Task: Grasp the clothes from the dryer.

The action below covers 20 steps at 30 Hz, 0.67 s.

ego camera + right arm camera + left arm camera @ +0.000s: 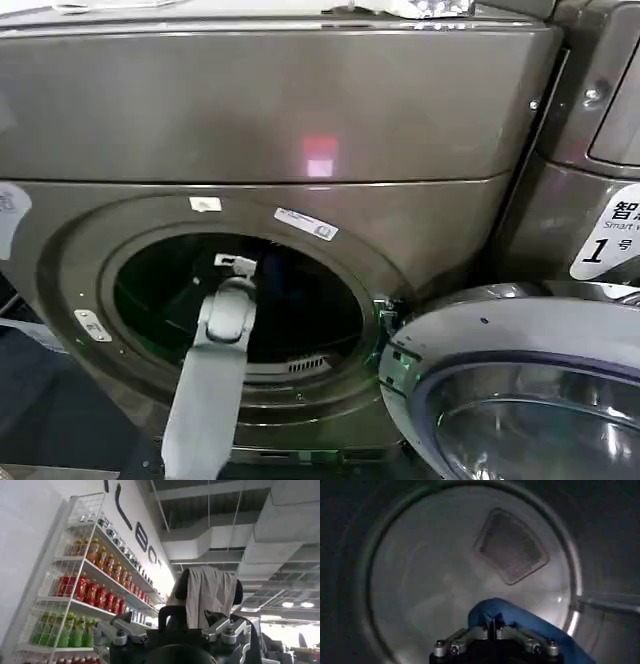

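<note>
The dryer (300,120) is a bronze-grey front-loader, and its round glass door (520,390) is swung open at the lower right. My left arm reaches through the porthole (240,300), with the left gripper (237,265) inside the dark drum. In the left wrist view, the left gripper (492,628) is shut on a fold of blue clothes (520,617) in front of the drum's back wall. My right gripper (209,587) points up toward the ceiling, away from the dryer. A grey-beige cloth (210,597) hangs beyond that gripper.
A mesh vent (511,546) sits in the drum's back wall, and a lifter rib (607,602) runs along the drum side. A second machine with a white "1" sticker (605,235) stands against the dryer's right side. Shelves of bottled drinks (85,595) line a wall.
</note>
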Tool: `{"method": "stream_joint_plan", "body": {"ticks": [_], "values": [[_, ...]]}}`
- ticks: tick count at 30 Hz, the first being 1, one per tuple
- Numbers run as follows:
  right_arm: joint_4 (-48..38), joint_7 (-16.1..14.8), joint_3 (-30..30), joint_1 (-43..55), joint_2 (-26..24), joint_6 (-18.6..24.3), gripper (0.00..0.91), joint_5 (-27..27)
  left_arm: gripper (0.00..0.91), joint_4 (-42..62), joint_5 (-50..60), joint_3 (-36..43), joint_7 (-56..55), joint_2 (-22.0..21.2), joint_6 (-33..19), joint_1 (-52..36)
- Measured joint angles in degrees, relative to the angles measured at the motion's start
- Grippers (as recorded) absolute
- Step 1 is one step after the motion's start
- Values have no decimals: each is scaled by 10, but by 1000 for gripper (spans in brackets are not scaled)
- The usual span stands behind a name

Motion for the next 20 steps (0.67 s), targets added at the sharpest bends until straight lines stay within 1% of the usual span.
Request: {"method": "stream_joint_plan", "body": {"ticks": [8,20], "values": [[6,4,4,0,0,-4,907,8,0,-18,-48,-2,-46,0,18,23],[11,8,9,3,-1,-23,907,15,0,-27,-67,-2,-60,0,26,39]]}}
